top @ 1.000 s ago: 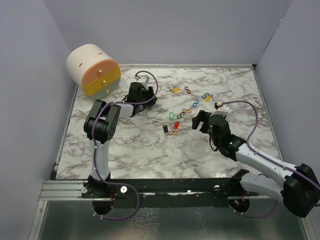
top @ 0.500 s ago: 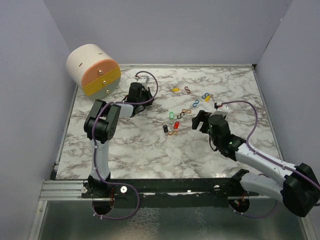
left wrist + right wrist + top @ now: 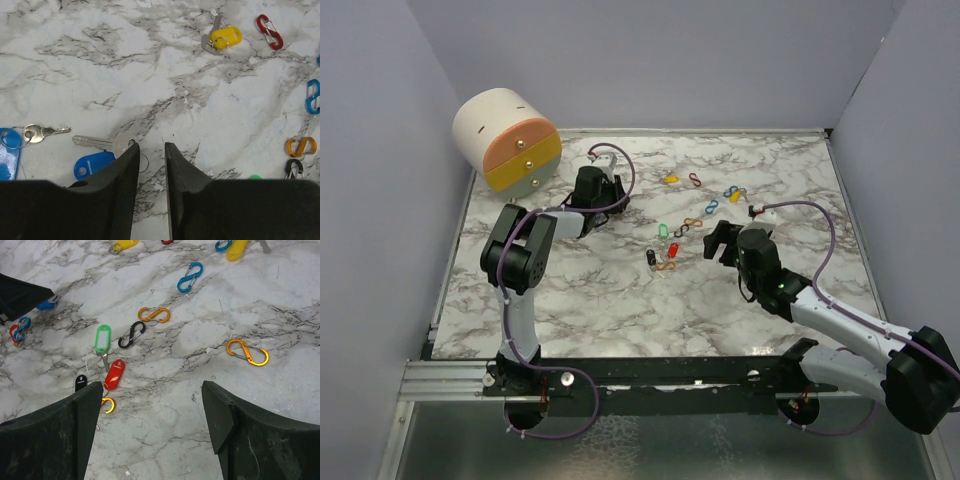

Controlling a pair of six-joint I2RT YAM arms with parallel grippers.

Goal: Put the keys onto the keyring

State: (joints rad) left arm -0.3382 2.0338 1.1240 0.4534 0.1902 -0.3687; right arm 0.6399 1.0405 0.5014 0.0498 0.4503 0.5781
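Note:
In the left wrist view my left gripper [image 3: 151,145] hovers low over the marble, its jaws a narrow gap apart with only tabletop between them. Just left of its fingertip lie a silver key [image 3: 102,142] with a blue tag [image 3: 95,164] and a thin keyring [image 3: 144,162], half hidden by the finger. A second blue-tagged key [image 3: 40,132] lies further left. A yellow-tagged key [image 3: 225,37] sits at the far right. My right gripper [image 3: 152,385] stands wide open, holding nothing. Ahead of it to the left are green [image 3: 103,337], red [image 3: 114,374] and black [image 3: 81,382] tags.
S-shaped clips lie scattered: orange [image 3: 154,315], black [image 3: 132,334], blue [image 3: 190,276], and another orange [image 3: 247,352]. A cream drum with orange and yellow drawers [image 3: 507,140] stands at the back left. Grey walls close in the table [image 3: 620,300].
My left jaws have come in from a wider gap to a narrow one, and the left arm's elbow has shifted slightly. The right arm has not moved.

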